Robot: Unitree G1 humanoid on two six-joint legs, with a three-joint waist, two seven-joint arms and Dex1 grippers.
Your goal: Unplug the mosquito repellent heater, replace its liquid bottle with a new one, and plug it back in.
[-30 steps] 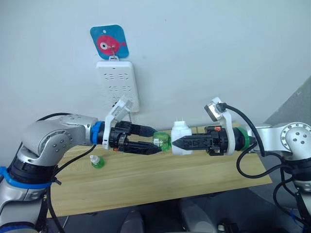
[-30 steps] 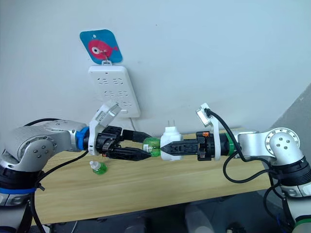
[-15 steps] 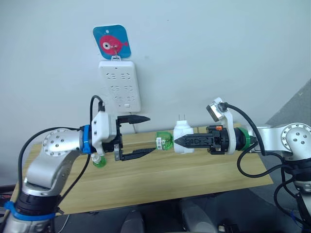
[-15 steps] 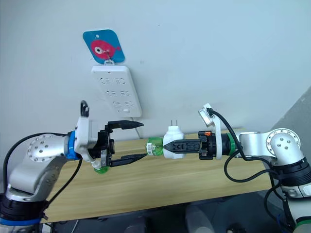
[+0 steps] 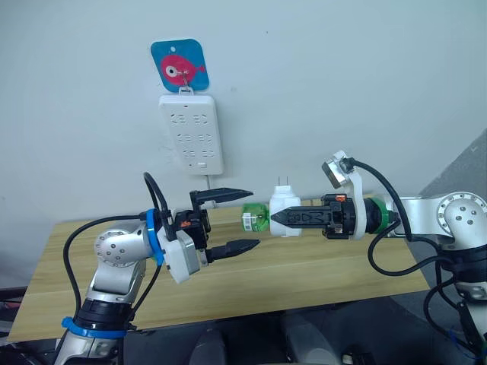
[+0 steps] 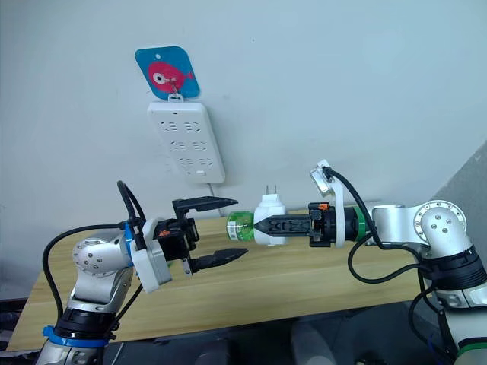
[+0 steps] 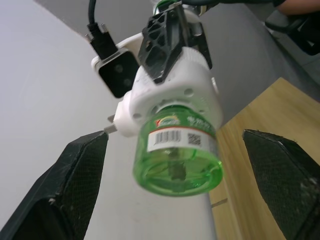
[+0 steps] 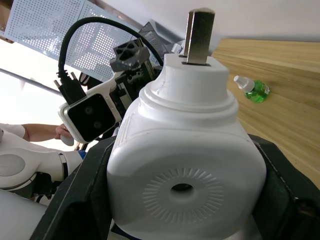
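heater [image 8: 187, 165]: smooth white plastic, metal prongs | bottle [image 7: 177, 152]: glossy clear green plastic | table [image 5: 304, 270]: matt light wood

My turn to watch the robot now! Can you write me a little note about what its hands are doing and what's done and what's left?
Right gripper: shut on the mosquito repellent heater, held in the air over the wooden table, prongs up.
Left gripper: open, holding nothing, close to the green bottle but not touching it.
Done: heater is unplugged from the power strip on the wall. A green bottle sits screwed into the heater.
A second small green bottle stands on the table.
Left: I can't tell which bottle is the new one; after any swap, plug the heater back in.
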